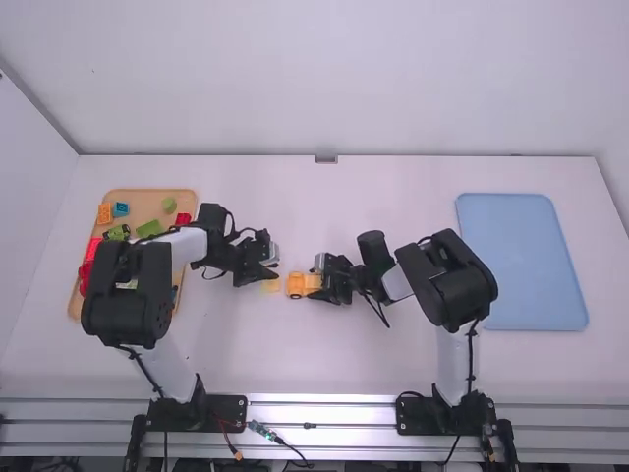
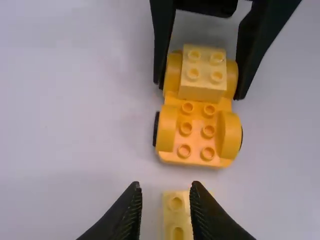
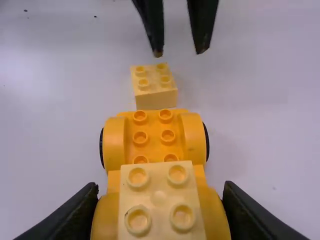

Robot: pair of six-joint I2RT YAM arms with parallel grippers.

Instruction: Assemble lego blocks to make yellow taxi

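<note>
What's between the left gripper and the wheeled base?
A pale yellow four-stud block, lying between the left gripper and the wheeled base; the right wrist view shows it.

Your white table (image 1: 393,197) meets a pale back wall (image 1: 295,88); a left wall (image 1: 25,187) slants beside it, and silvery rails (image 1: 324,413) catch bright light along your near edge.

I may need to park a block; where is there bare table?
Beyond both arms, between the wooden tray and blue tray; also nearer, between the yellow chassis and the arm bases. Crowded: around the chassis, with the right claw holding it and the left claw at the loose yellow block.
</note>
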